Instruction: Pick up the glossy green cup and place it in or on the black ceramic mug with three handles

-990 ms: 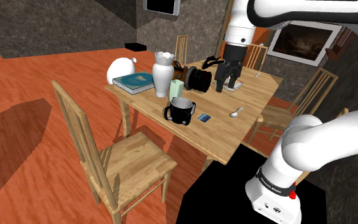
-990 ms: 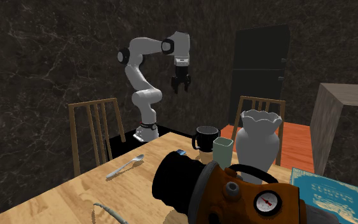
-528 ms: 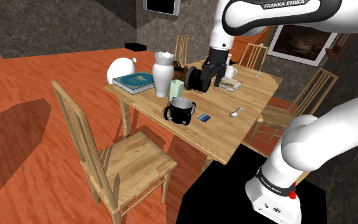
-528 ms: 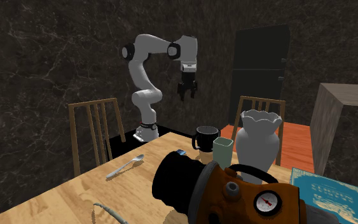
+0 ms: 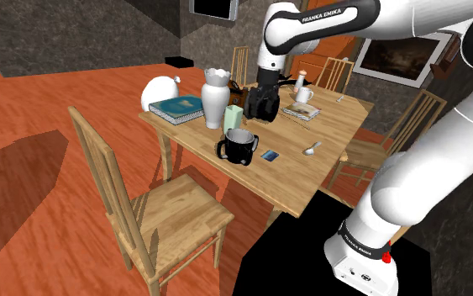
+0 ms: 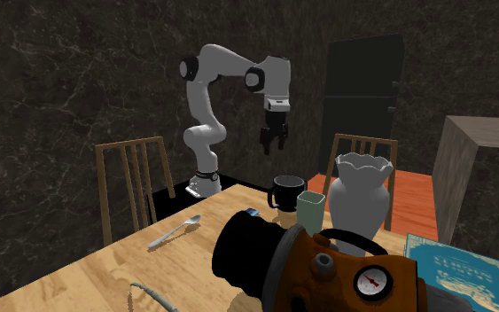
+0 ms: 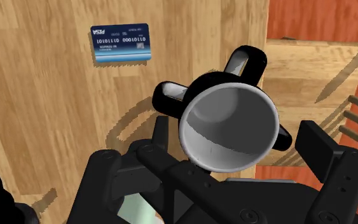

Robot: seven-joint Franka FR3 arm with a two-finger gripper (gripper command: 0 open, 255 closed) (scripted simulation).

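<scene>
Shoulder view, left to right: a wooden chair stands at the near edge of the wooden surface, which carries a blue book, a white vase and the pale green cup. The cup stands upright just beside the vase. The black mug sits near the cup on the camera's side. The white arm bends over the surface and its black gripper hangs just right of the cup without touching it. A blue card and a spoon lie further right. Second exterior view, left to right: the spoon lies on the surface, the gripper hangs in the air above the mug, and the cup stands between mug and vase. A black and orange object with a gauge looms in the foreground. Wrist view: the gripper has its fingers spread apart, clasping nothing. The mug stands upright below them, pale inside, its three black handles showing, with the card lying beyond it.
</scene>
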